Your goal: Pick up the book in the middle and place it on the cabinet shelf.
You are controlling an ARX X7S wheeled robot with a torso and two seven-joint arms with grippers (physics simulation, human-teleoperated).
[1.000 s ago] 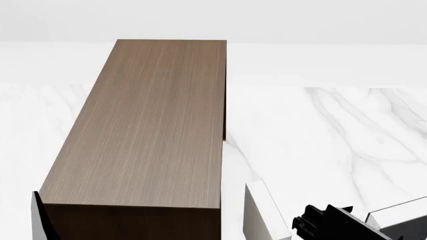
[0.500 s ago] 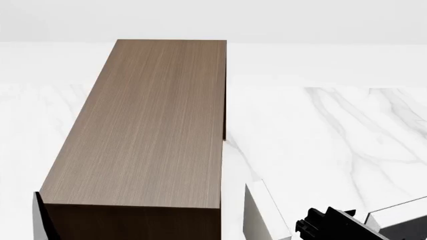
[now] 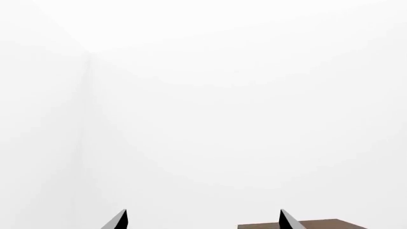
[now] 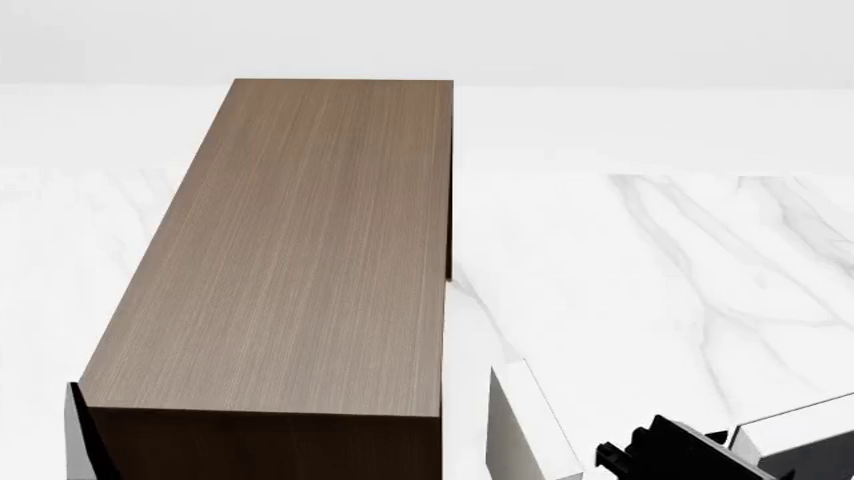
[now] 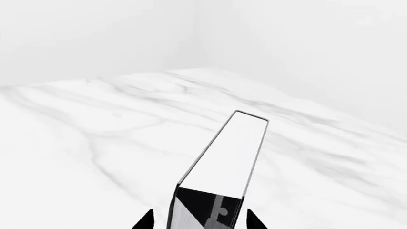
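The book (image 5: 232,152) shows in the right wrist view, pointing away from the camera, with a white page block on top, thin dark cover edges and a dark near end. My right gripper (image 5: 200,222) is open around its near end, with the fingertips (image 5: 147,220) close on either side. In the head view the right gripper (image 4: 654,450) is at the bottom right, right of the cabinet shelf (image 4: 307,250), and the book is hidden there. My left gripper (image 3: 202,222) is open and empty, with a corner of the cabinet top (image 3: 318,224) beside it.
White marble floor (image 4: 667,260) spreads right of the cabinet and behind it to a white wall. A pale slab (image 4: 514,425) stands left of the right gripper and another (image 4: 801,415) right of it. A dark arm part (image 4: 78,435) shows at the cabinet's near left corner.
In the head view my right gripper has slid a little right and down toward the frame's bottom edge. The cabinet and the two pale slabs have not moved.
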